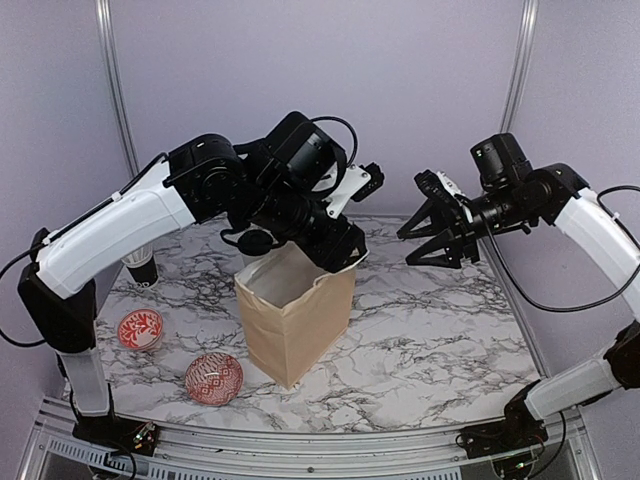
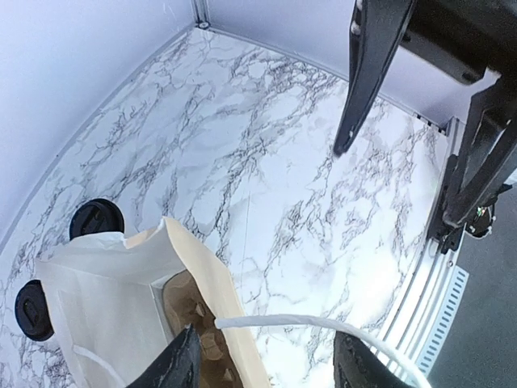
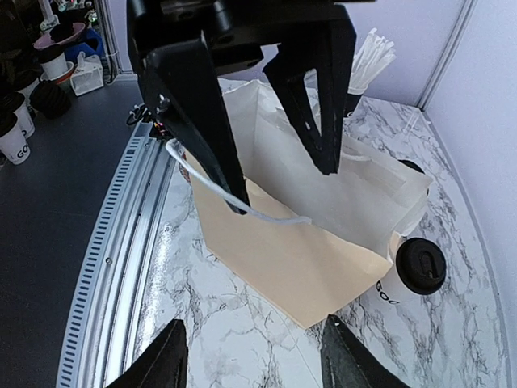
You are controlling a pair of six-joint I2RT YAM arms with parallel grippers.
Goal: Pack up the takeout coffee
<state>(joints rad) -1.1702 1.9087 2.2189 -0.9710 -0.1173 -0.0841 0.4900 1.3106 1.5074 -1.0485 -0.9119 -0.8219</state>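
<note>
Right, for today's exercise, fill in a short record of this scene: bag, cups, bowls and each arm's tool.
bag: tan paper bag, upright, mouth open
inside bag: brown carrier, partly visible
cups: first lidded cup and second lidded cup stand beside the bag, outside it
bowls: far bowl and near bowl, red-and-white, left of the bag
left tool: open, above the bag mouth, white handle lying across its gap
right tool: open, empty, in the air right of the bag
</note>
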